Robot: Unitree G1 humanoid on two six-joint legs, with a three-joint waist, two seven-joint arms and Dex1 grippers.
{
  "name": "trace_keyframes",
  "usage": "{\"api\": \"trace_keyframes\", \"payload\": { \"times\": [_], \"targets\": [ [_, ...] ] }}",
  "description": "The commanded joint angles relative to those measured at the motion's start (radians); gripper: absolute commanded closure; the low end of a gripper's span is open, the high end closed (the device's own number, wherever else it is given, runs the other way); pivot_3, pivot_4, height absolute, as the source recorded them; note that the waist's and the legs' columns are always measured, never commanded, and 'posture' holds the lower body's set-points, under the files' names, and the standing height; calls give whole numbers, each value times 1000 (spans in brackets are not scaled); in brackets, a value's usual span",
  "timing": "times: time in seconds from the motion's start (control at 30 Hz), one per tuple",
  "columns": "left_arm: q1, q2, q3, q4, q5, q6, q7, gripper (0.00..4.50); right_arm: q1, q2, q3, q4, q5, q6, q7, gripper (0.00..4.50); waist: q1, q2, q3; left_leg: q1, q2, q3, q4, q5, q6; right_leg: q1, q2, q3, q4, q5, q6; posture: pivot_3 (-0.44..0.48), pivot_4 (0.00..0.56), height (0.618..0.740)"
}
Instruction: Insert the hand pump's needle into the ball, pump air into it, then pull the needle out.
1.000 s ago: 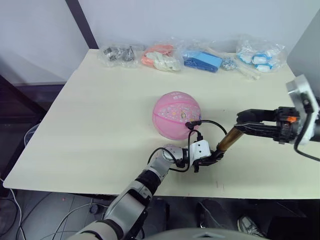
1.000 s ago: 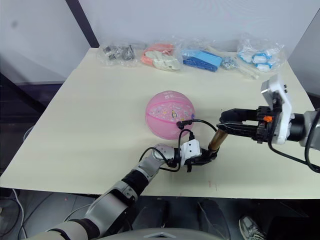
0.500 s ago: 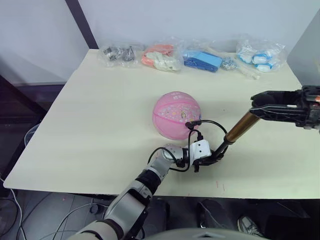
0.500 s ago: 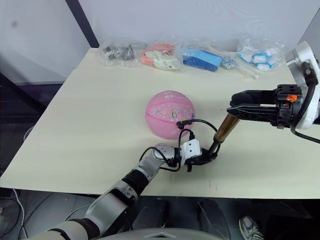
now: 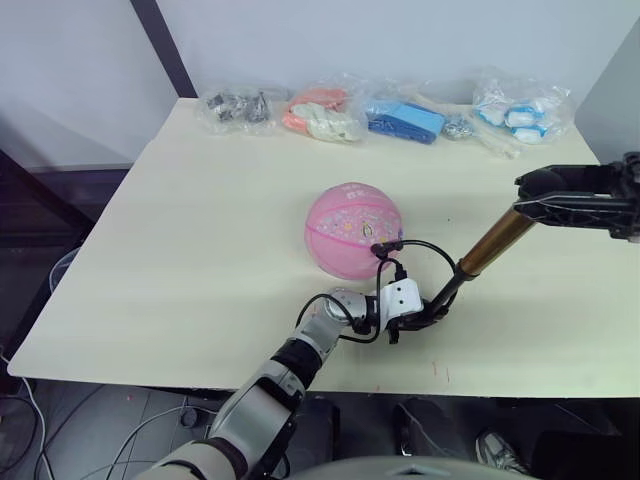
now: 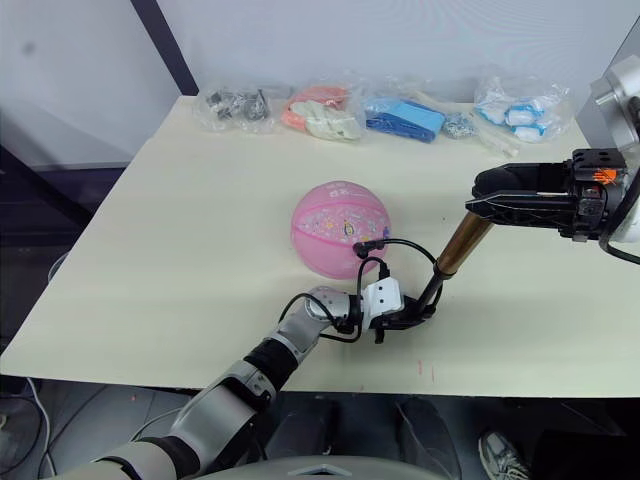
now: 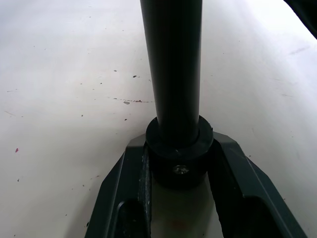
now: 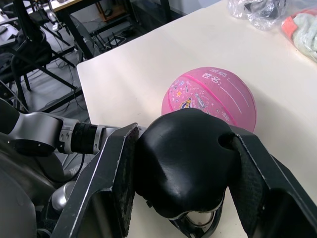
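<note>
Ball [image 5: 352,230]: pink, pale cartoon and flower prints, dark seam lines. Hand pump [image 5: 493,243]: bronze-gold tube, black end cap, black rod, black handle clamped in right gripper [image 5: 530,195]; thin black hose. Both grippers' fingers black; left gripper [image 5: 425,316] has a white housing behind them. Table [image 5: 200,230]: pale cream, a few dark specks and a faint reddish streak just ahead of left gripper.

You can see the ball [image 5: 353,230] is smooth pink rubber, the hand pump [image 5: 493,245] has a shiny gold metal tube with a glossy black handle, and the desk [image 5: 200,230] is smooth and matt.
</note>
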Motion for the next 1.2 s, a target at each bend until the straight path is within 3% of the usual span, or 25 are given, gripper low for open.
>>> {"api": "trace_keyframes", "payload": {
  "times": [0.03, 0.47, 0.93, 1.2],
  "targets": [
    [53, 29, -50, 89, 60, 44, -32, 3403, -8, -3, -78, 4, 4, 2, -55, 2201, 0, 0, 0, 0, 0, 0, 0, 0, 0, 0, 0, 0, 0, 0, 0, 0, 150, 740],
    [55, 31, -47, 89, 59, 44, -28, 3403, 49, 48, -23, -51, -17, 3, -59, 2201, 0, -1, -2, 1, 0, 0, 0, 0, 0, 1, 0, 0, 0, 0, 0, 0, 150, 740],
    [50, 28, -47, 91, 60, 45, -28, 3403, -22, -31, 98, -21, -106, 4, 105, 2201, 0, -1, -2, 1, 0, 0, 0, 0, 0, 1, 0, 0, 0, 0, 0, 0, 150, 740],
    [52, 28, -46, 88, 58, 49, -27, 3403, -60, -10, 179, -17, -167, -1, 159, 2201, 0, -1, -2, 1, 0, 0, 0, 0, 0, 1, 0, 0, 0, 0, 0, 0, 150, 740]
  ]
}}
